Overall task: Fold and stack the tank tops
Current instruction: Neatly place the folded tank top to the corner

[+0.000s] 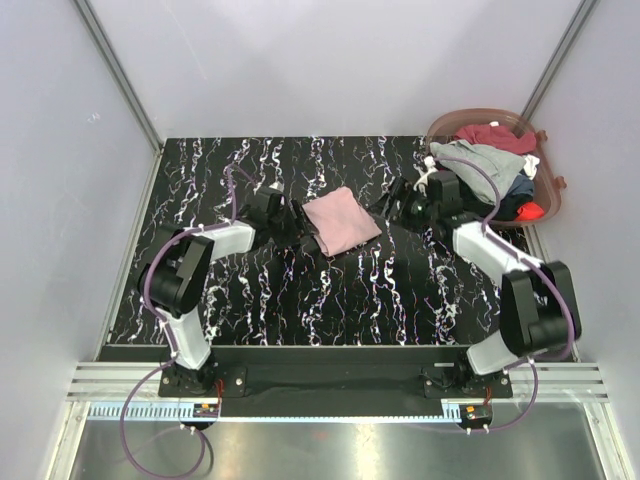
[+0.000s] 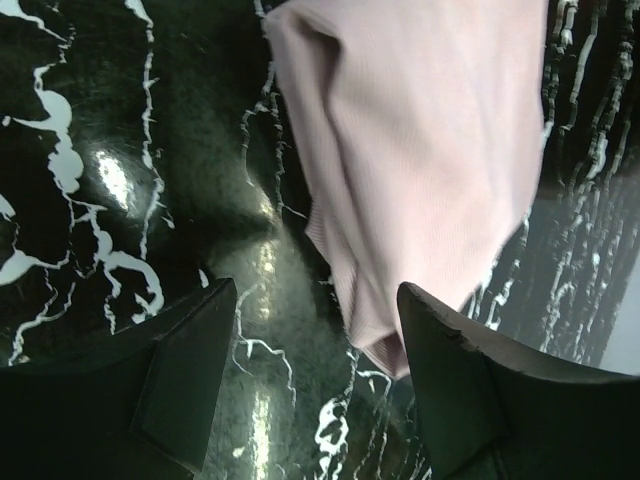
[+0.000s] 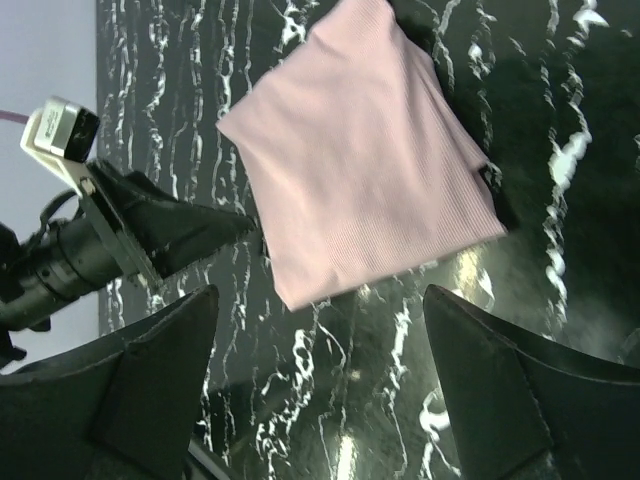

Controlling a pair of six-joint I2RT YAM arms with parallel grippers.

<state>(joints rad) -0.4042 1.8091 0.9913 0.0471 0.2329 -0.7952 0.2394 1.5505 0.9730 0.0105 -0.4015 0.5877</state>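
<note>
A dusty pink tank top point(image 1: 341, 221) lies folded into a rough square at the table's middle; it also shows in the left wrist view point(image 2: 420, 150) and in the right wrist view point(image 3: 360, 150). My left gripper point(image 1: 303, 238) is open and empty just left of it, its right finger beside the cloth's near corner point(image 2: 316, 300). My right gripper point(image 1: 390, 211) is open and empty, a little to the right of the cloth point(image 3: 318, 300). Grey point(image 1: 478, 160), maroon point(image 1: 497, 136), black and red point(image 1: 530, 211) tops are heaped in the basket.
The round brownish translucent basket point(image 1: 552, 190) stands at the table's far right corner against the wall. The black marbled table point(image 1: 330, 300) is enclosed by pale walls on three sides. The left gripper appears in the right wrist view point(image 3: 150, 225).
</note>
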